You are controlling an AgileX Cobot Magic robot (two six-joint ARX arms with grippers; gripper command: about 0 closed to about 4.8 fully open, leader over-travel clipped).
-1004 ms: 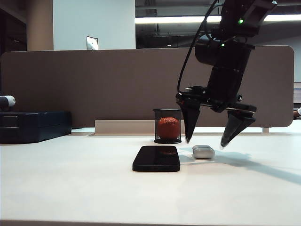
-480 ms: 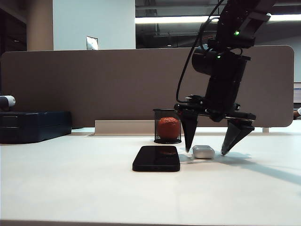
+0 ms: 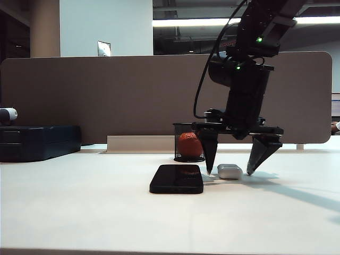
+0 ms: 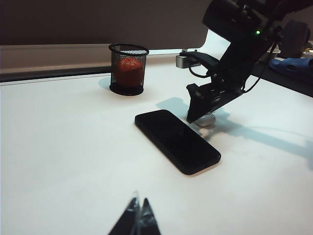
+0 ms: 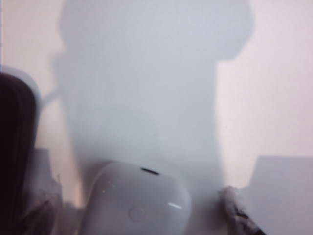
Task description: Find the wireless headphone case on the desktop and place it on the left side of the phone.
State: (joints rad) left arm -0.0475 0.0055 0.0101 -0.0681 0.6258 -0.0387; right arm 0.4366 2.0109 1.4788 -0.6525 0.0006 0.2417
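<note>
Right gripper (image 3: 229, 172) hangs low over the desktop (image 3: 106, 212) with its 2 fingers spread wide, 1 on each side of the wireless headphone case (image 3: 230, 171). Neither fingertip (image 5: 234, 208) appears to touch it yet. That case lies flat between the tips, and the phone (image 3: 177, 178) lies just beyond the finger nearest it.

Small, rigid and glossy, the case is probably light and hard, so it should not deform but could slip or squirt out of a pinch on its rounded shell. A hold across its 2 broad flanks, low and near the middle, looks safest; its lid seam (image 5: 149, 171) is best kept clear of the pads.

Left gripper (image 4: 138, 219) sits well away from all this, tips together, holding nothing.
</note>
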